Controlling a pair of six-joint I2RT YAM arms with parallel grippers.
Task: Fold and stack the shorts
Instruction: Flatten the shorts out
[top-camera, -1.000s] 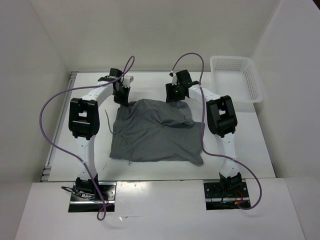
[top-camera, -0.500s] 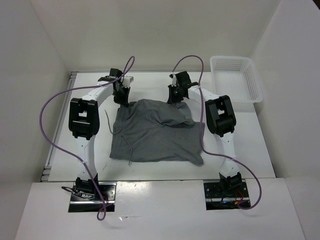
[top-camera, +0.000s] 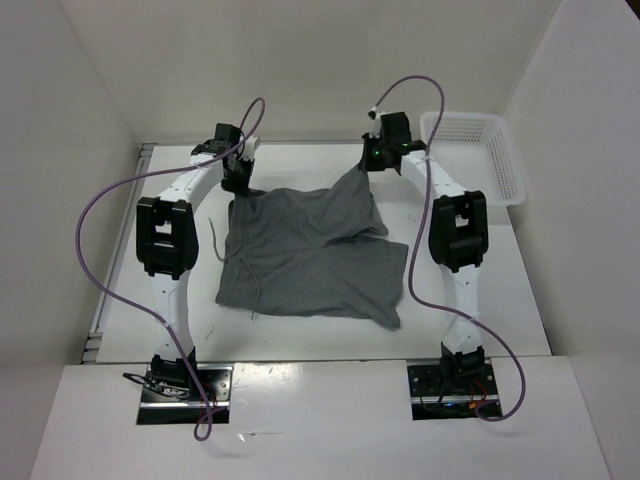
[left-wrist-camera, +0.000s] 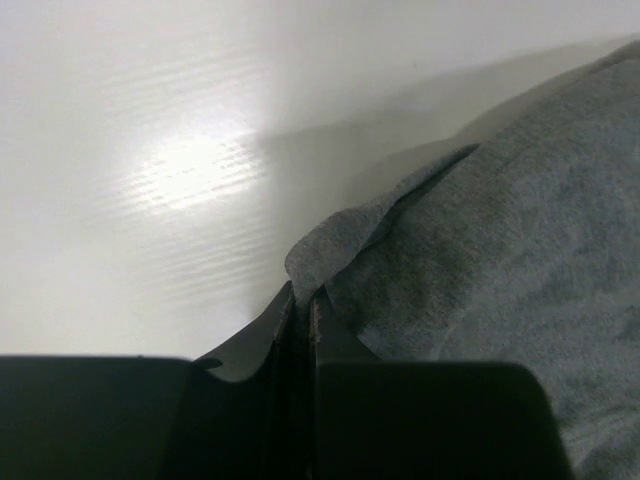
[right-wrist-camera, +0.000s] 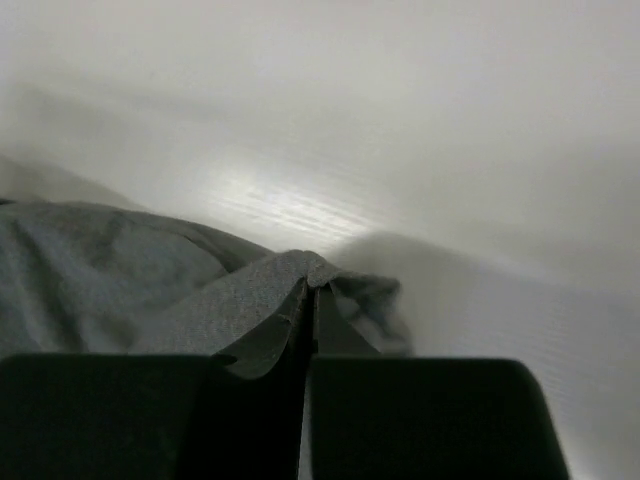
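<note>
**Top view.** The shorts (top-camera: 310, 260) lie mostly spread on the counter (top-camera: 480, 300), well to the left of the white mesh basket (top-camera: 510, 165) and closer to the arm bases than it is. Both far corners are held up. The left jaws pinch the corner farthest from the basket. The right jaws pinch the corner nearest the basket, just left of its rim. The cloth sags between the two grips, and a fold runs down from the basket-side corner.

**Left wrist view.** The jaws are pressed together on a thin lip of grey fabric, and the rest drapes off to one side.

**Right wrist view.** The jaws are closed on a folded edge of the shorts, with bare counter beyond.

**Handling (our judgement).** The cloth is light, limp and not fragile, so it will sag and swing rather than hold a shape. Both grips sit very near the edge, so we think a slip is possible. We would hold at the hem corners, catch both layers and keep the tension even.
</note>
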